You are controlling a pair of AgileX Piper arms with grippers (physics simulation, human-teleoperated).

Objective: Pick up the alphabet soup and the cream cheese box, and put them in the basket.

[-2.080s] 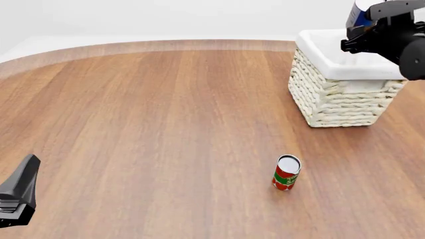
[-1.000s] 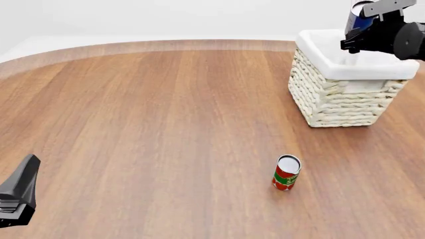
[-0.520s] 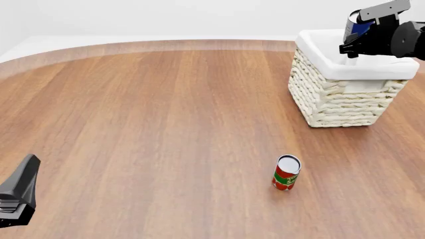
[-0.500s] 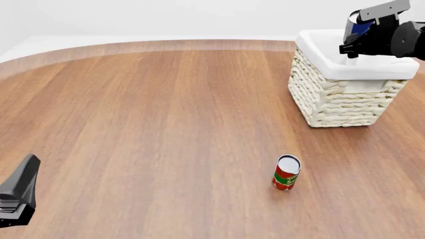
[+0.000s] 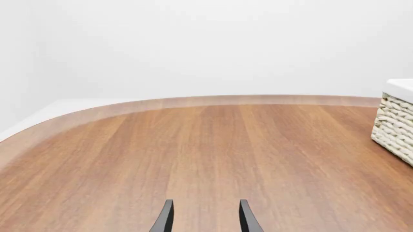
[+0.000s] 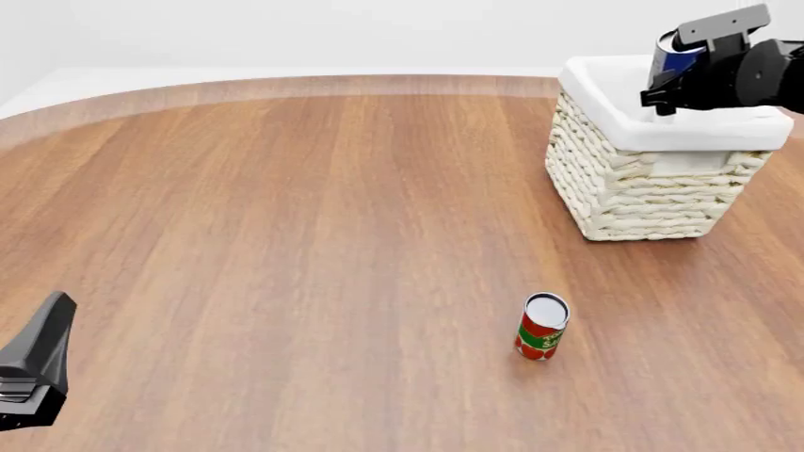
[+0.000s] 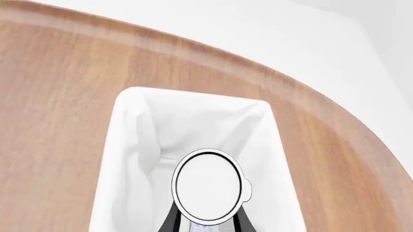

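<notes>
The cream cheese box shows in no view. The soup (image 6: 676,58), blue-labelled and silver-topped, is half hidden by the right jaws (image 6: 680,68), which grip it above the basket (image 6: 641,179). A red-green can (image 6: 543,327) stands on the tabletop (image 6: 314,235), well apart from the basket. The left jaws (image 5: 204,221) hang open and empty.

We see the alphabet soup (image 6: 676,58), blue-labelled, held upright at upper right, above the cream wicker basket (image 6: 641,184) with its white lining.
</notes>
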